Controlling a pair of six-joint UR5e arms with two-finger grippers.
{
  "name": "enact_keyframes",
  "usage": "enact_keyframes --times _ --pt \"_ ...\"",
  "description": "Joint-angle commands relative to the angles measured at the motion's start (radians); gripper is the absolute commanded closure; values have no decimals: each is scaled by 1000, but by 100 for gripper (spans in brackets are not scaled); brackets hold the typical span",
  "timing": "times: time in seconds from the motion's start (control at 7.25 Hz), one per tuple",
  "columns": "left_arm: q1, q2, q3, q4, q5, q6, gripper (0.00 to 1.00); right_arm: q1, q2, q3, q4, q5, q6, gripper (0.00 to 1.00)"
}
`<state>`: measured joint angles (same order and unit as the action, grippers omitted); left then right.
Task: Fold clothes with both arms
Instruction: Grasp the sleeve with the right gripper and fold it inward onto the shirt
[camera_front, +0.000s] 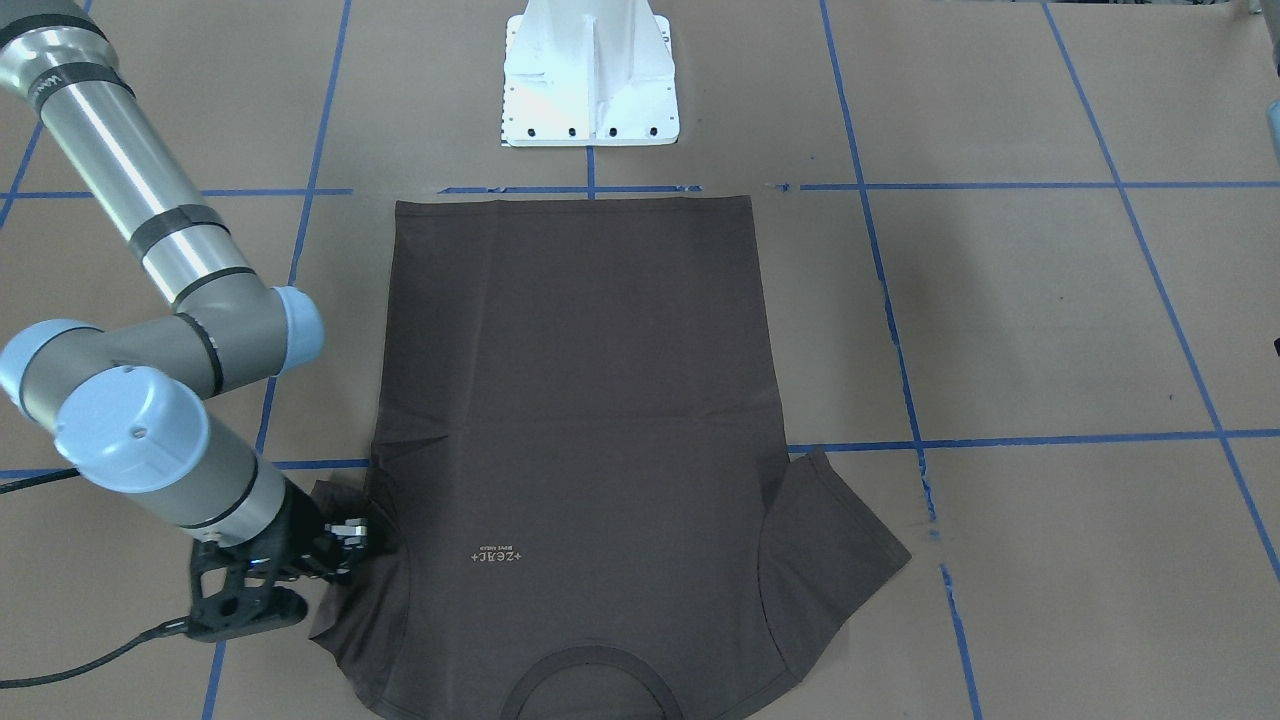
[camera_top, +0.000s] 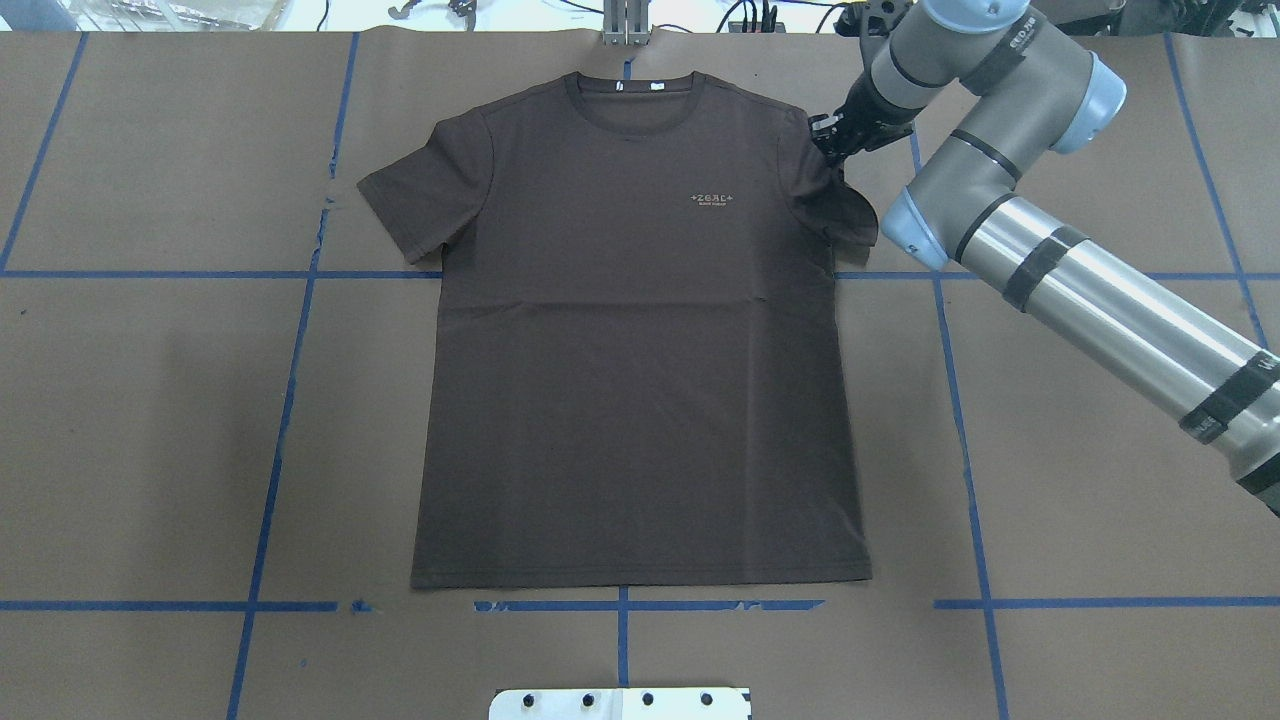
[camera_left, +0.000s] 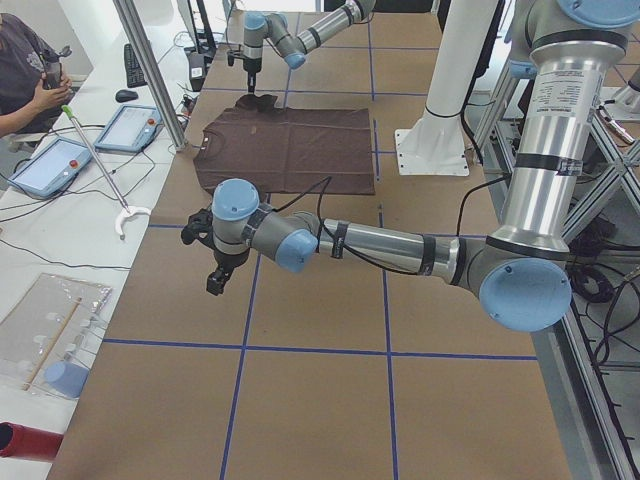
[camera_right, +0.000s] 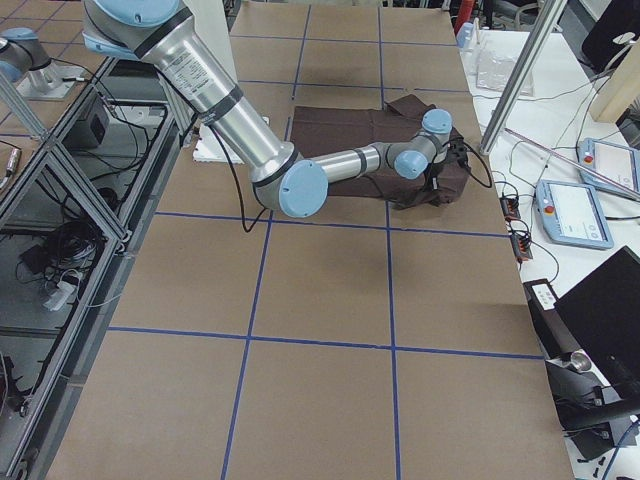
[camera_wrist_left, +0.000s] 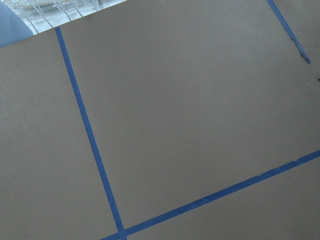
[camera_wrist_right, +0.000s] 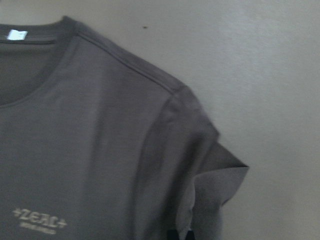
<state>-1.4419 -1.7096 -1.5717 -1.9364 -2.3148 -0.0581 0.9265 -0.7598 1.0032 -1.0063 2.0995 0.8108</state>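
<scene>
Left gripper (camera_left: 216, 280) hangs over table (camera_left: 320, 400), well apart from shirt (camera_top: 640, 350); open or closed, cannot tell. Right gripper (camera_top: 826, 137) is clamped on sleeve (camera_top: 842, 212) & rest of shirt lies flat beside it.

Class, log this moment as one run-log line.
right gripper: pinching T-shirt sleeve | left gripper: hovering over table, off garment | fold: sleeve under way

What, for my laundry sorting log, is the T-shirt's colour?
Dark brown-grey T-shirt, clearest in the overhead exterior view.
</scene>
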Motion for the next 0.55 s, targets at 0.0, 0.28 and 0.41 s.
enact_keyframes --times 0.0,0.28,0.41 --pt "0 -1 -1 1 0 3 0 -101 66 -1 -1 -123 68 100" --pt "0 -4 -2 1 0 -2 0 -146 86 -24 0 -202 77 100" --pt "0 -7 -4 1 0 -3 0 -150 86 -35 2 -202 77 50"
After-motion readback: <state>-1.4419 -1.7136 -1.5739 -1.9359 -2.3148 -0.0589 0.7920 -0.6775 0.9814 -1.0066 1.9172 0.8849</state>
